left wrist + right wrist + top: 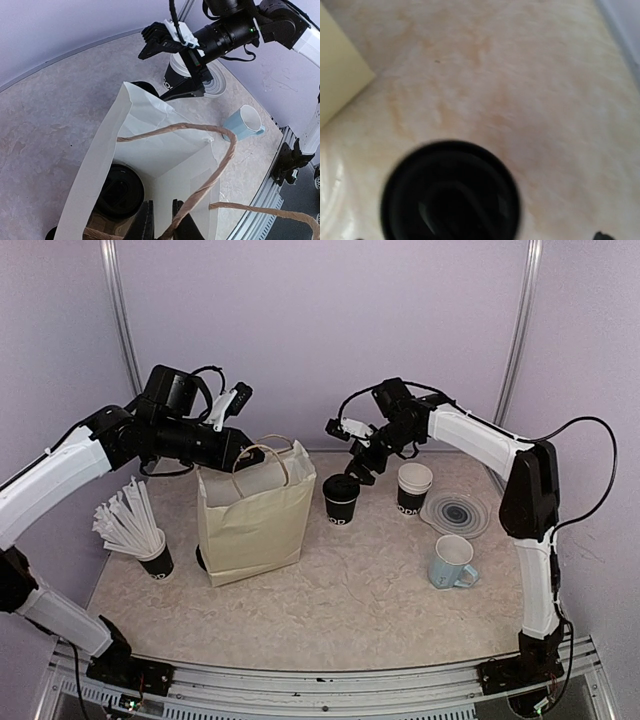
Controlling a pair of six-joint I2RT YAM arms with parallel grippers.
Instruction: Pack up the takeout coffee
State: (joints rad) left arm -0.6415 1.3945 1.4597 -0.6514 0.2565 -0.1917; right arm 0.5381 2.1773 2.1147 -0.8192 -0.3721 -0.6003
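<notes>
Plainly the cup (341, 500) to pack next stands lidded on the surface (380, 610), toward the far edge and just right of the bag (255, 525). The right claw (347, 452) hangs spread above it, touching nothing. A packed cup (118, 190), lidded too, sits in the bag's bottom. An open cup (413, 487) with no lid waits farther right, near the plate (456, 512). The left claw (161, 222) looks slightly open at the bag's mouth beside a handle (172, 126), not gripping the rim. The first risk, as I judge it, lies in the grasp. The right wrist view is blurred and shows the lid low and off centre, so a descent from here could close on one side and tip the cup. It could also squeeze the paper wall hard enough to pop the lid. The carry has its own risks: the looping handles cross the mouth and could snag the cup, and a low approach could knock the rim. Inside, room looks tight, and a cup set down on the packed cup's lid would topple. The two claws could also collide at the mouth.
</notes>
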